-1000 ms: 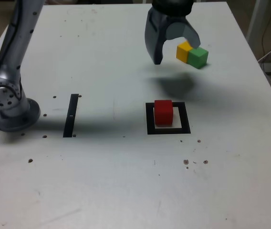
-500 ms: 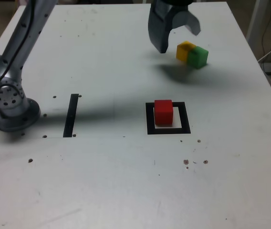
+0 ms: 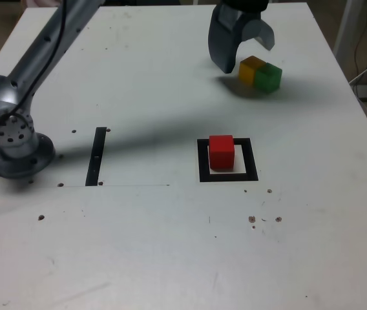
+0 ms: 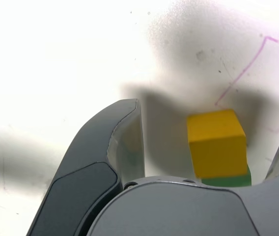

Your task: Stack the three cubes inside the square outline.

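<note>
Exterior view
Table: a big white table (image 3: 170,245) with little dark specks on it.
Arm: the grey arm (image 3: 38,55) starts from its round base at the exterior view's left and reaches across the back of the table.
Gripper: the gripper (image 3: 247,51) hangs at the far side of the table. Its two grey fingers are spread wide and hold nothing.
Yellow cube: the yellow cube (image 3: 251,69) sits on the table just under the spread fingers, between them.
Green cube: the green cube (image 3: 268,77) touches the yellow cube, on the exterior view's right of it.
Red cube: the red cube (image 3: 221,152) sits inside the square outline (image 3: 203,161), well apart from the gripper and nearer the camera.
Black strip: a thin black strip (image 3: 97,155) lies on the exterior view's left of the square outline.

Wrist view
Gripper: one finger (image 4: 105,162) shows well and the other only peeks in at the edge. They are far apart.
Yellow cube: it (image 4: 217,142) lies in the gap between the fingers and touches neither one.
Green cube: only a thin bit (image 4: 228,180) shows, right behind the yellow cube, partly hidden by the gripper's body.
</note>
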